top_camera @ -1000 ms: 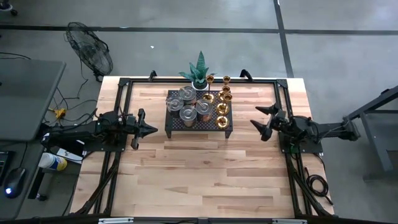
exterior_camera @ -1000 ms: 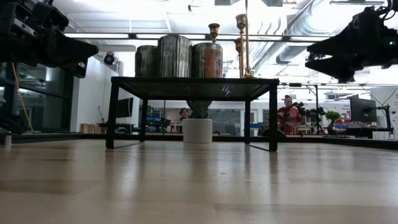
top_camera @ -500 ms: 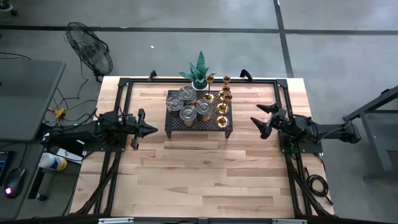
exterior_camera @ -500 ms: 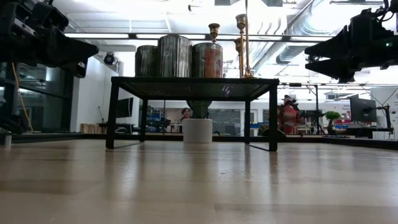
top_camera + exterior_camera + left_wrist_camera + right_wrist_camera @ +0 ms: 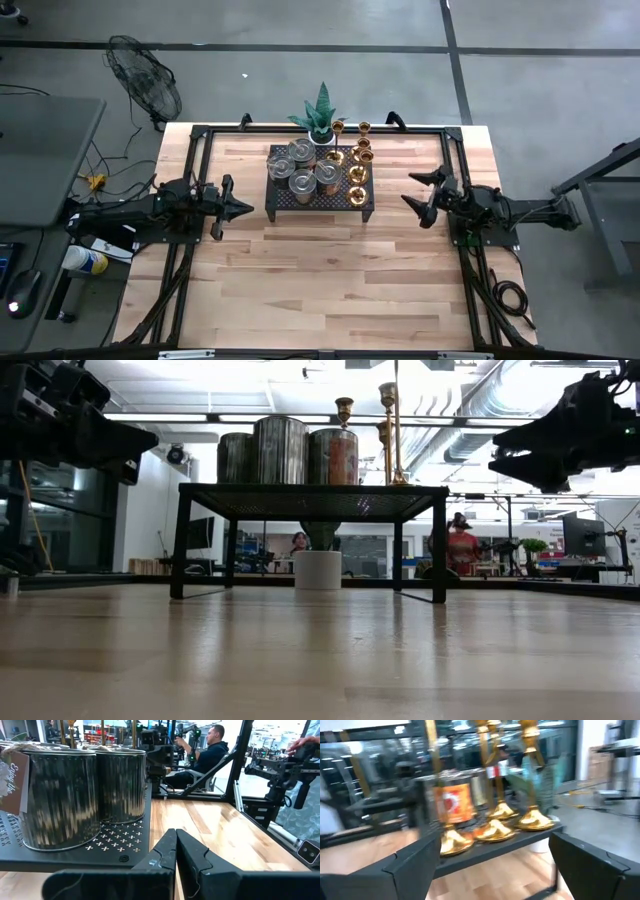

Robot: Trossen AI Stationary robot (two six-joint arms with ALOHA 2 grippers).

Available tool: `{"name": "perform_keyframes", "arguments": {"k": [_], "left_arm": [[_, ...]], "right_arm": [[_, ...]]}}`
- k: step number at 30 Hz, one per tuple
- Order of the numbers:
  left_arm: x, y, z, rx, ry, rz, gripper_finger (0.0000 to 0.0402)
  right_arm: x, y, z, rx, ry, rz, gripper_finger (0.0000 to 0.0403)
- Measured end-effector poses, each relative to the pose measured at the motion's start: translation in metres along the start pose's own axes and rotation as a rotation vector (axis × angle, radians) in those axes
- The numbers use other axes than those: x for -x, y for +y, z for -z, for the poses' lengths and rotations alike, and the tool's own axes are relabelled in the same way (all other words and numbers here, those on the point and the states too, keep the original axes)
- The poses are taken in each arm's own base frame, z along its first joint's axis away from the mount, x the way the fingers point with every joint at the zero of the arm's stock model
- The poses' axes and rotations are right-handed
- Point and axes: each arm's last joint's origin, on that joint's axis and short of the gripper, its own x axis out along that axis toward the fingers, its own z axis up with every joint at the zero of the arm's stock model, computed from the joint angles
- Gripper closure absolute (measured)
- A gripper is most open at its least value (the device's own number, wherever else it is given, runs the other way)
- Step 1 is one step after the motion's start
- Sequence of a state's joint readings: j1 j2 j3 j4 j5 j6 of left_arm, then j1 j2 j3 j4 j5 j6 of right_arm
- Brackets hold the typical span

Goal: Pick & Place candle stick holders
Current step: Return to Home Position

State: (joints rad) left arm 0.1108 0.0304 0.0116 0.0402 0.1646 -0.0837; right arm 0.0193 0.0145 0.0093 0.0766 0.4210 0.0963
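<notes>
Several candle stick holders stand on the black perforated rack [image 5: 285, 200] at the table's far middle: brass-gold ones with round bases and slim stems [image 5: 358, 162] on its right half, wide silvery-grey round ones [image 5: 301, 168] on its left. The right wrist view shows the brass bases [image 5: 494, 831]; the left wrist view shows the grey ones [image 5: 65, 795]. My left gripper [image 5: 248, 209] is shut and empty, left of the rack. My right gripper [image 5: 412, 188] is open and empty, right of the rack, its fingers pointing at it.
A spiky green plant in a white pot [image 5: 320, 115] stands behind the rack. A black frame [image 5: 200, 135] runs along the table's edges. Bare wood [image 5: 320, 280] fills the near half of the table. People show in the room behind [image 5: 460, 545].
My right gripper has stayed in about the same place, only tipping a little up and down; its fingers stay open. My left gripper and the holders have kept still.
</notes>
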Motion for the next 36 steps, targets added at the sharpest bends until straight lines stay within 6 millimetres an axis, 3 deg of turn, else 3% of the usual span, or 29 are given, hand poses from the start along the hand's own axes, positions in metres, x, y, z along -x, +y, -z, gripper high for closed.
{"name": "perform_keyframes", "arguments": {"k": [10,18,36], "left_arm": [[0.0,0.0,0.0,0.0,0.0,0.0,0.0401],[0.0,0.0,0.0,0.0,0.0,0.0,0.0401],[0.0,0.0,0.0,0.0,0.0,0.0,0.0401]], "right_arm": [[0.0008,0.0074,0.0046,0.017,0.064,-0.262,0.0041],[0.0008,0.0075,0.0047,0.213,0.038,-0.272,0.0041],[0.0008,0.0075,0.0041,0.148,0.04,-0.27,0.0041]]}}
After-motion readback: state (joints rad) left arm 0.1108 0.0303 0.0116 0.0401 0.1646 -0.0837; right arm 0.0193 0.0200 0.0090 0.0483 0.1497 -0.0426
